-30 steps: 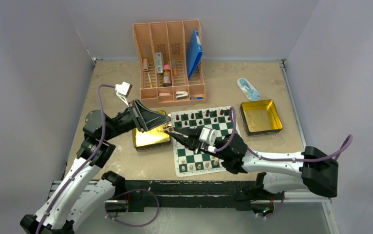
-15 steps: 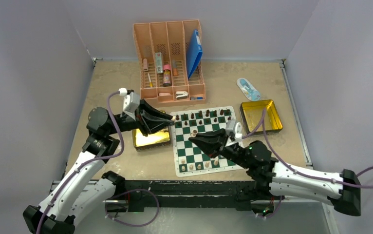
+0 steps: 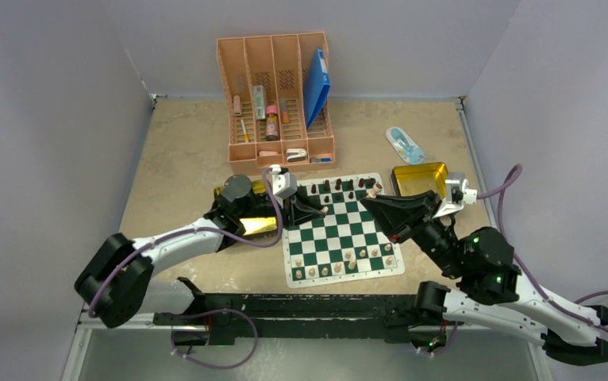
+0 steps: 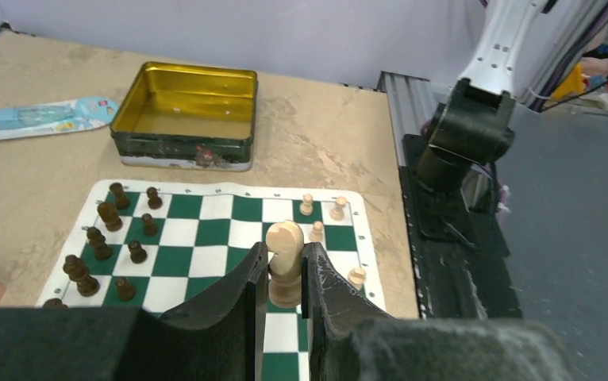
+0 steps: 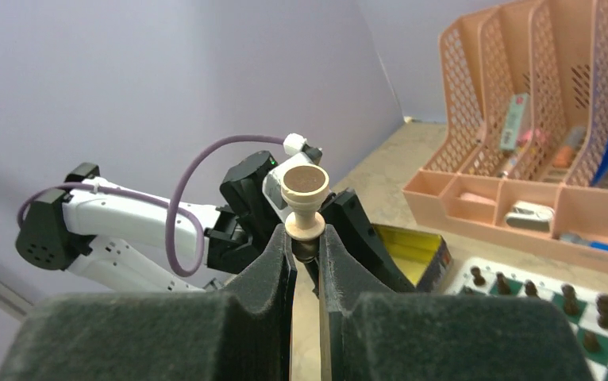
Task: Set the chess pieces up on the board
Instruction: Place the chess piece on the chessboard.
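- The table (image 3: 182, 151) is a tan surface, and everything below is placed by the board on it.
- The pink organiser (image 3: 277, 95) stands beyond the board's far edge and holds pens, small bottles and a blue folder.
- The board (image 3: 334, 238) is the green-and-white checkered mat lying flat near the table's front edge, between your two arms.
- One gold tin (image 3: 418, 176) sits just off the board's far right corner, open side up.
- The other gold tin (image 3: 252, 228) lies against the board's left edge, partly under your left arm.
- Your left gripper (image 4: 283, 262) reaches over the board's far left part. Its jaws are narrow and clamped on a pale knight (image 4: 285, 238), which stands upright between the fingers.
- Your right gripper (image 5: 306, 238) hangs above the board's far right corner. It is pinched tight on a pale piece (image 5: 304, 190) with a round flat end facing the wrist camera. You probably cannot name that piece from this angle.
- A blue packet (image 3: 405, 144) lies beyond the board's far right corner, past the tin.
- The dark pieces (image 3: 340, 189) stand in two rows along the board's far edge.
- The pale pieces (image 3: 348, 262) stand in the rows at the board's near edge, some squares bare.
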Motion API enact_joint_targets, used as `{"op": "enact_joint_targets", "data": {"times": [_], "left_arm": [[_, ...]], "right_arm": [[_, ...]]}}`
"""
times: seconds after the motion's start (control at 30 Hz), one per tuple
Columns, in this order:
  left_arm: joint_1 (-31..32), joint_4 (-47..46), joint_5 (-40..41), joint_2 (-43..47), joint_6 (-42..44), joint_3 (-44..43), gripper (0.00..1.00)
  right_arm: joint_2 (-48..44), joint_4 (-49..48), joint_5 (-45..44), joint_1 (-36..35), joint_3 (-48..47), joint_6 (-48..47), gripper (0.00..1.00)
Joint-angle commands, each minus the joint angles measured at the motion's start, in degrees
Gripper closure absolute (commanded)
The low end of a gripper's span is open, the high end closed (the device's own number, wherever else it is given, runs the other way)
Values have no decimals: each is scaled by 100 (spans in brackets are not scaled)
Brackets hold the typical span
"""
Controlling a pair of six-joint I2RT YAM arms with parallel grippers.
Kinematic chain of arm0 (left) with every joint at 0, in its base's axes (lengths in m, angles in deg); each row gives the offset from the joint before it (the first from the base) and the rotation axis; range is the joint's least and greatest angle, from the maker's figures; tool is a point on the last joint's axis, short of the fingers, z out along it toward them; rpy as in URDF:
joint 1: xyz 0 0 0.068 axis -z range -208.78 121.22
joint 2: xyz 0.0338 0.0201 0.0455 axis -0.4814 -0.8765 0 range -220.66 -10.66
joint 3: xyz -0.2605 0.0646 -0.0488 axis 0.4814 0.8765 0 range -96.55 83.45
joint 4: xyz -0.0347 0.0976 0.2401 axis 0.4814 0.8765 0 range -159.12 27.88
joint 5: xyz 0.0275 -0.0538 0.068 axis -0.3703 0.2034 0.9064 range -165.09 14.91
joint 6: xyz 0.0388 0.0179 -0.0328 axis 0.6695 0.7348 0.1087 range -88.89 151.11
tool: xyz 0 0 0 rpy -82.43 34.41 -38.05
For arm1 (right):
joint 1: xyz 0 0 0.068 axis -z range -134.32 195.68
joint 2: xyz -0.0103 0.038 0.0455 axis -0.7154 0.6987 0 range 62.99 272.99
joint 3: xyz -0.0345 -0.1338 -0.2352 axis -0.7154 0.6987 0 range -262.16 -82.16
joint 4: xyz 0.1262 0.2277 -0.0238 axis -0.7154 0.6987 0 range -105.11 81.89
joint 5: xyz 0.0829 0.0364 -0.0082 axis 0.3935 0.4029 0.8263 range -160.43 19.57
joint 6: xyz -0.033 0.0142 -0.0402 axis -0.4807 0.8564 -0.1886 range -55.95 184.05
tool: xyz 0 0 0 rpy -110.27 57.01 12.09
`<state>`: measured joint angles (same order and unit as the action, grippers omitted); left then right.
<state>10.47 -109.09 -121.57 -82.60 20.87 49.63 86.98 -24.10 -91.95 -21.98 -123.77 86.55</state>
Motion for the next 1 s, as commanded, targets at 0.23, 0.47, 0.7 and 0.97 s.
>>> {"op": "enact_joint_targets", "data": {"times": [0.23,0.47,0.7,0.97], "left_arm": [[461,-2769,1656,-1175,109,402,100],[462,-3619,2288,-1698,24,1096,100],[474,-4534,2390,-2527,-141,1448,100],[509,-4965,2346,-3083,-338,1592,99]], "right_arm": [[-118,1049,-426,-8,-699,258,96],[-171,1024,-388,-9,-560,300,96],[-126,1061,-328,-10,-627,316,94],[-24,1089,-304,-9,-619,384,94]]}}
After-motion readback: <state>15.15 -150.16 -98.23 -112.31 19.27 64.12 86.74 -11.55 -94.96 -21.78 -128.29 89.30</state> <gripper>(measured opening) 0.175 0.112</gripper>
